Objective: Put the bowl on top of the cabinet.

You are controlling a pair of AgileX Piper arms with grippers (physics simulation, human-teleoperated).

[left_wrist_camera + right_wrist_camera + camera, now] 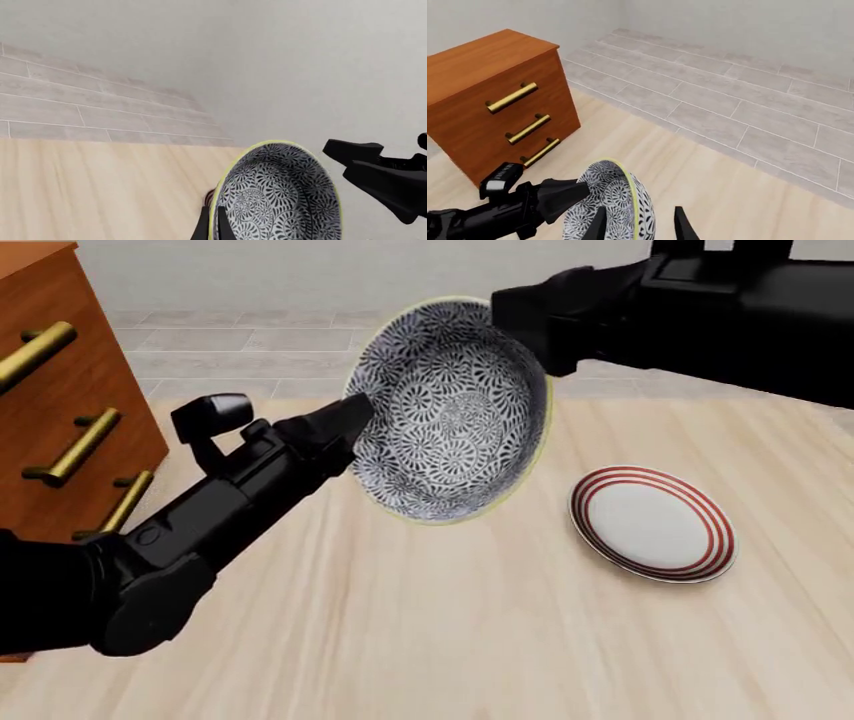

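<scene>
The blue-and-white patterned bowl (454, 410) hangs in the air above the table, tipped on its side with its inside facing the front camera. My left gripper (358, 425) is shut on its left rim; in the left wrist view the fingers (203, 222) pinch the yellowish rim of the bowl (280, 195). My right gripper (534, 335) is at the upper right rim. In the right wrist view the right gripper (640, 209) stands open, its fingers astride the bowl (610, 200) with a gap. The reddish-brown cabinet (67, 370) stands at the far left and also shows as the cabinet (487, 95) in the right wrist view.
A flat white plate with red rings (654, 523) lies on the wooden table (441, 640) to the right, below the bowl's level. Grey floor tiles (227, 340) and a pale wall lie beyond the table's far edge. The right arm (383, 175) crosses the left wrist view.
</scene>
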